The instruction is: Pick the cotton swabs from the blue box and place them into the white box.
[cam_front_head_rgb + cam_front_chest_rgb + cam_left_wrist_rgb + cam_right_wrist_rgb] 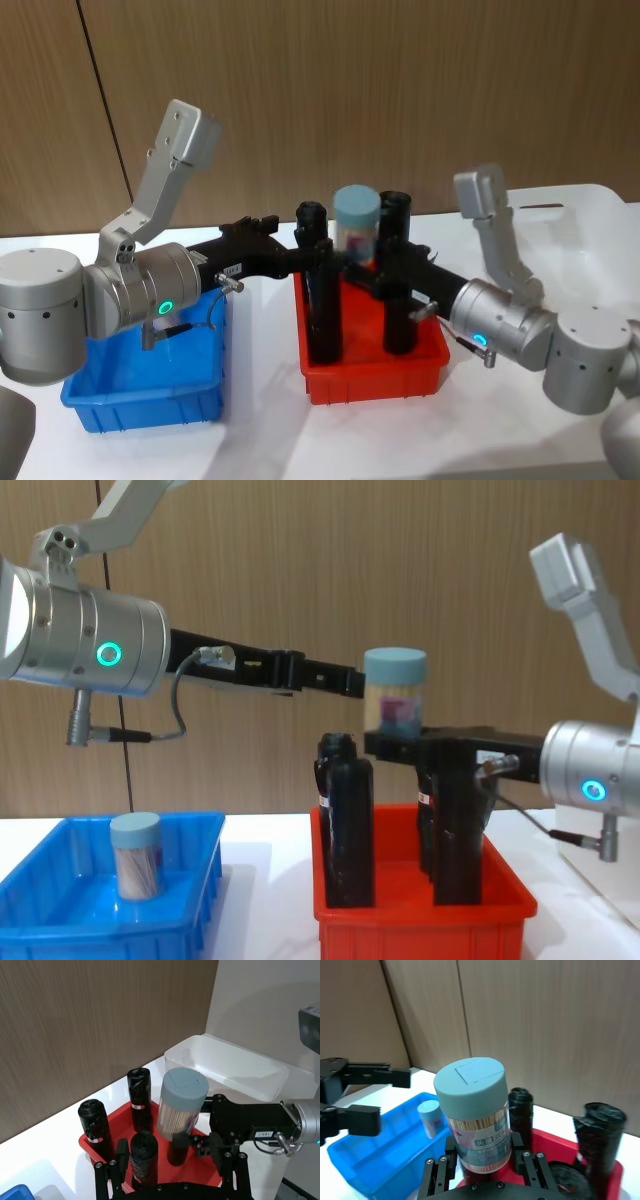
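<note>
My right gripper [368, 268] [482, 1156] is shut on a cotton swabs jar [357, 225] [182, 1102] [475, 1105] [395, 690], a clear jar with a pale blue lid, and holds it upright above the red bin. Just left of that jar, at about its height, my left gripper [322, 250] [385, 1097] [350, 680] is open and holds nothing. A second cotton swabs jar [430, 1117] [135, 855] stands in the blue box [150, 390] [375, 1160] [60, 925] at the left. The white box [590, 230] [235, 1067] sits at the far right.
A red bin [375, 378] [420, 920] in the middle holds tall black rolls of plastic bags directly under both grippers. A wooden wall stands behind the white table.
</note>
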`<state>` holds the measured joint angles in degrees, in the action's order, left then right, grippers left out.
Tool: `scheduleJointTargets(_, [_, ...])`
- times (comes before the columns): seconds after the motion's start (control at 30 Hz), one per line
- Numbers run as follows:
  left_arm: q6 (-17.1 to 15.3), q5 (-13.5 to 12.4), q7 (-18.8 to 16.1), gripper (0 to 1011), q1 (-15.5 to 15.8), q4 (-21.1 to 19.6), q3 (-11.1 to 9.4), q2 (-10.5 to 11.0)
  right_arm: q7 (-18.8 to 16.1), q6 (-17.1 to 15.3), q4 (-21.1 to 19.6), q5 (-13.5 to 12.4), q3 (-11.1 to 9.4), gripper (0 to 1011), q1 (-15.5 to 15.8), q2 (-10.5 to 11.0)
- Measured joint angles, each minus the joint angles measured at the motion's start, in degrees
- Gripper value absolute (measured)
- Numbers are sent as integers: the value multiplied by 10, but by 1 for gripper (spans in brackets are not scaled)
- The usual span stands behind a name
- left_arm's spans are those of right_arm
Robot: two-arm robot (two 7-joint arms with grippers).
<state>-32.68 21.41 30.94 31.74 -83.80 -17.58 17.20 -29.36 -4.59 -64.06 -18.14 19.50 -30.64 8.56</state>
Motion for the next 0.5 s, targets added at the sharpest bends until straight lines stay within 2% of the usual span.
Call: scheduleJointTargets(0.5, [0, 0, 0, 1004, 0, 0, 0, 0, 23, 14, -15, -6, -26, 641, 5, 21])
